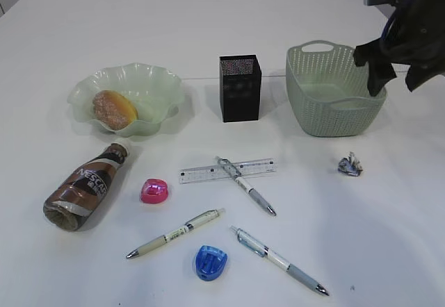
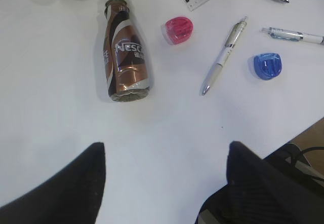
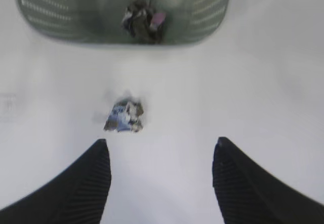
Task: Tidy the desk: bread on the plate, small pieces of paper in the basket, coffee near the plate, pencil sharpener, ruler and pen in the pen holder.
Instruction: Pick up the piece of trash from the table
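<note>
Paper scrap (image 3: 124, 116) lies just before the basket (image 3: 61, 21); right hand (image 3: 159, 178), released and empty, should straddle it squarely

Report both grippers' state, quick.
Left gripper: open, empty, above the desk.
Right gripper: open, empty, near the paper scrap.

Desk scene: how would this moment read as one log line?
bread in plate | paper wads in basket, one on desk | coffee lying down | both grippers open, empty
</note>
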Robot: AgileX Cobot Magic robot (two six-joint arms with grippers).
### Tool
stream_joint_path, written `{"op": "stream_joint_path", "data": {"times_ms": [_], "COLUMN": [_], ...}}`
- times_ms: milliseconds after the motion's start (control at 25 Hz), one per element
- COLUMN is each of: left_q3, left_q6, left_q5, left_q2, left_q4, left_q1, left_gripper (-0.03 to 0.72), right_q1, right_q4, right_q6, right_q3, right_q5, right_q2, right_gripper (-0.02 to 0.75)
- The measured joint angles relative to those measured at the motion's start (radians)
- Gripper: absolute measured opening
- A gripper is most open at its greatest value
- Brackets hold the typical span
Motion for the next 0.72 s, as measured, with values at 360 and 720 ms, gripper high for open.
{"op": "stream_joint_path", "data": {"times_ms": [360, 720], "left_q3": [0.000, 0.000], "left_q6": [0.000, 0.000], "left_q5": [-0.002, -0.002], "left_q2": [0.000, 0.000], "left_q4": [0.001, 0.001], "left_q1": [0.000, 0.000], "left_gripper": [0.526, 0.526], "right_q1": [0.000, 0.000], "right_q4": [0.157, 0.207], "right_q6": [-0.055, -0.104], "right_q3": [-0.008, -0.008], "right_q5": [0.183, 0.187], "right_q2": [-0.008, 0.038], "right_gripper": [0.498, 0.498]}}
